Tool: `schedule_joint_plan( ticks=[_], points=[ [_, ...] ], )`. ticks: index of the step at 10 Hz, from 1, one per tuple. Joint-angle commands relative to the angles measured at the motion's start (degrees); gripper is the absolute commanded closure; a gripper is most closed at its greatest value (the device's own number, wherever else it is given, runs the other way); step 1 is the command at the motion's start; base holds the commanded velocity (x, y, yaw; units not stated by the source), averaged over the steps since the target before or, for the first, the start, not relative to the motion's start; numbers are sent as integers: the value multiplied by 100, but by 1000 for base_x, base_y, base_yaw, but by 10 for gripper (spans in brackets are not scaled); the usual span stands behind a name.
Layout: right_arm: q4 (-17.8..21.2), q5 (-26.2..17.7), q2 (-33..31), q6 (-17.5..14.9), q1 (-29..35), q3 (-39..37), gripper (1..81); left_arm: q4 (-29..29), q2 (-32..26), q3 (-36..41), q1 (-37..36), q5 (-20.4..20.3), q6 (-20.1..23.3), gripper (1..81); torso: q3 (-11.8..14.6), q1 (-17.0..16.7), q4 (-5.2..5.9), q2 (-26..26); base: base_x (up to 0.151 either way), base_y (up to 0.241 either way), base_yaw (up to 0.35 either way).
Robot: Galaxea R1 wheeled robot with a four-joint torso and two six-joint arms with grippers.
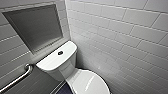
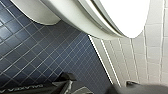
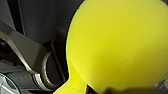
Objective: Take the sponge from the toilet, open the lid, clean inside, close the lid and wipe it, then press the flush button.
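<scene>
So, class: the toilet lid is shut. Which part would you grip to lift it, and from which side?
Probably the thin front rim of the lid, from the front. The lid lies flat, hinged, it seems, at the tank end, and its edge overhangs the bowl, leaving a lip to catch.

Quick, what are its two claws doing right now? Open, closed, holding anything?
Left claw: cannot be told.
Right claw: closed, holding the sponge.

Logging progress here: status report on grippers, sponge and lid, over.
Open or shut: cannot tell left; right shut, holding sponge. Sponge close before right wrist camera. Lid down. Nothing seen blocking toilet.
</scene>
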Motion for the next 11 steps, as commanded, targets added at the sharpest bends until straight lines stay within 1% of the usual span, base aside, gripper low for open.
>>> schedule_joint_plan(
  ticks=[1, 3, 5, 7, 8, 9, 10, 11],
  points=[
    [-54, -475, -95, -17, -68, 30, 811, -100, 101, 317, -491, 301, 7, 10, 0, -2, 0, 0, 0, 0, 0],
    [-10, -501, -112, -9, -147, -5, 811, -109, 101, 281, -579, 301, 7, 10, 0, 0, 0, 2, 0, 0, 0],
    [-45, -493, -94, -9, -620, -40, 811, -109, 128, 264, -658, 310, -10, 10, 0, 0, 0, 2, 0, 0, 0],
    [-2, -466, 159, -9, -902, -206, 811, -118, 162, 290, -720, 415, -10, 10, 0, 0, 0, 2, 0, 0, 0],
    [16, -466, 292, -9, -920, -382, 811, -118, 207, 291, -755, 459, -10, 10, 0, 0, 0, 2, 0, 0, 0],
    [16, -466, 396, 0, -938, -487, 811, -117, 242, 264, -799, 600, -10, 10, 0, 0, 0, 2, 0, 0, 0],
    [8, -466, 494, 0, -938, -594, 811, -118, 251, 264, -817, 600, -10, 10, 0, 0, -277, 2, 0, 0, 0],
    [-10, -466, 565, 0, -912, -691, 811, -126, 251, 264, -843, 600, -10, 10, 0, 0, -270, 2, 0, 0, 0]
  ],
)
